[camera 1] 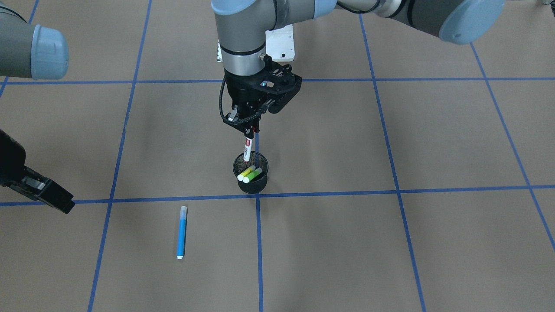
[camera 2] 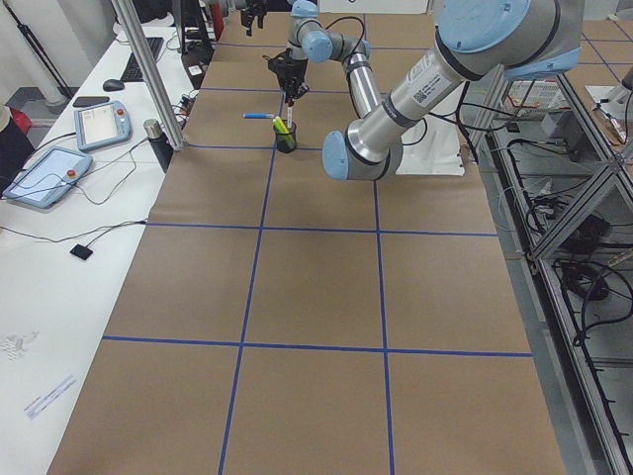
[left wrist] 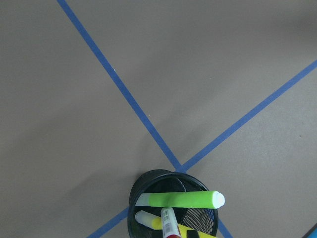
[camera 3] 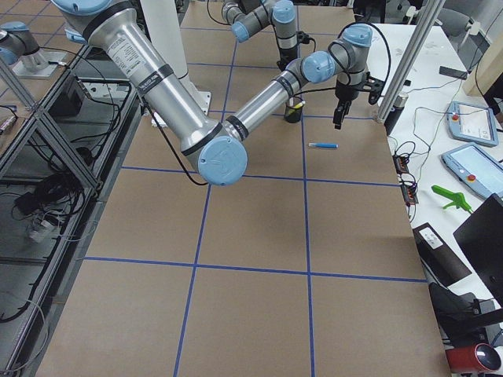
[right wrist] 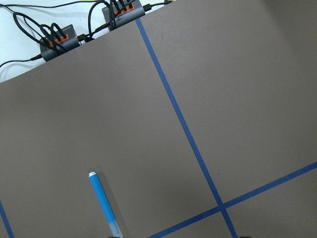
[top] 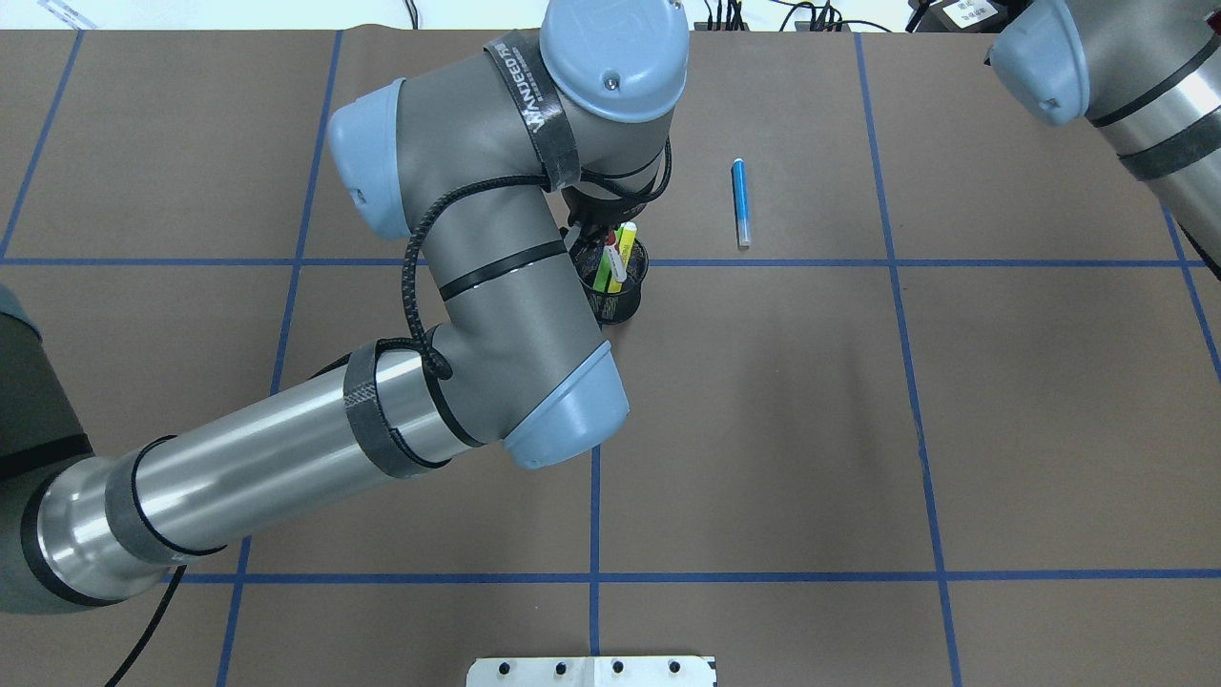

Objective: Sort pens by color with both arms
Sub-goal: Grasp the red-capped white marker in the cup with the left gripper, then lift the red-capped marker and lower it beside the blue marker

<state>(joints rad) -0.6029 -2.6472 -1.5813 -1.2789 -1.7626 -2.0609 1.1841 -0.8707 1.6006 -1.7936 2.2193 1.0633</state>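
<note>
My left gripper (camera 1: 250,130) points straight down and is shut on the red-capped end of the white-barrelled pen (camera 1: 248,149). That pen's lower end reaches inside the black mesh cup (camera 1: 252,185). A yellow pen (camera 1: 246,173) and a light green pen (camera 1: 253,175) lean in the cup; the left wrist view shows the green pen (left wrist: 181,199) across the rim. The blue pen (camera 1: 182,232) lies flat on the paper, apart from the cup. My right gripper (camera 1: 41,190) hangs at the view's left edge, above the table near the blue pen (right wrist: 105,206); its finger tips are in view.
Brown paper with a grid of blue tape lines (camera 1: 258,242) covers the table. The white base plate (top: 591,671) sits at the near edge. Cables and power boxes (right wrist: 59,37) lie beyond the table's far edge. My left arm's elbow (top: 563,420) overhangs the middle.
</note>
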